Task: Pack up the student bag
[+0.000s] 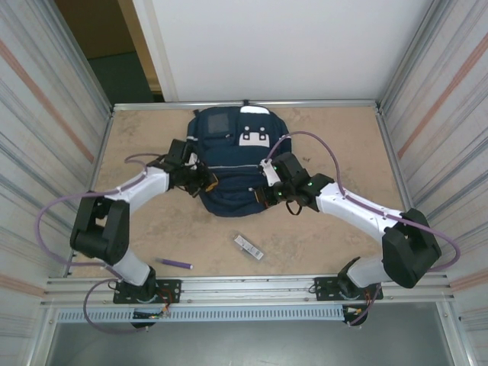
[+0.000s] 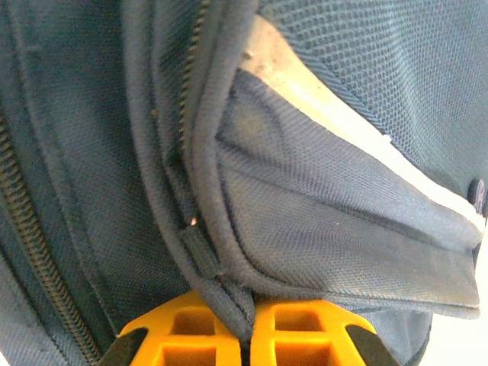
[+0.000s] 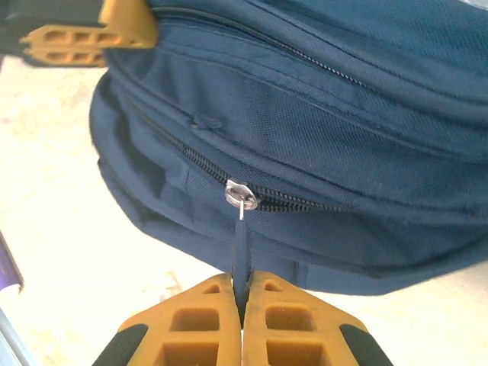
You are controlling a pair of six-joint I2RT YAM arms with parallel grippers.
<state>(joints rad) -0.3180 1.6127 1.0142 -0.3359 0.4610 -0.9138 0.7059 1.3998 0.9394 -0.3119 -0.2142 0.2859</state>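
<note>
While the student bag (image 1: 229,171) lies flat on the table (image 1: 320,252), towards its far edge, both arms are fastened to its near end; the left gripper (image 2: 245,324) is clenched on a piped fabric seam beside a zip; the right gripper (image 3: 242,293) is pinched tight on the dark pull tab (image 3: 240,236) hanging from a silver slider (image 3: 242,194). To run that zip cleanly, I'd say the right should draw along the line of the teeth, not away from them, with the left holding the cloth taut against it; a purple pen (image 1: 175,263) and a small white packet (image 1: 248,247) lie near the front edge.
</note>
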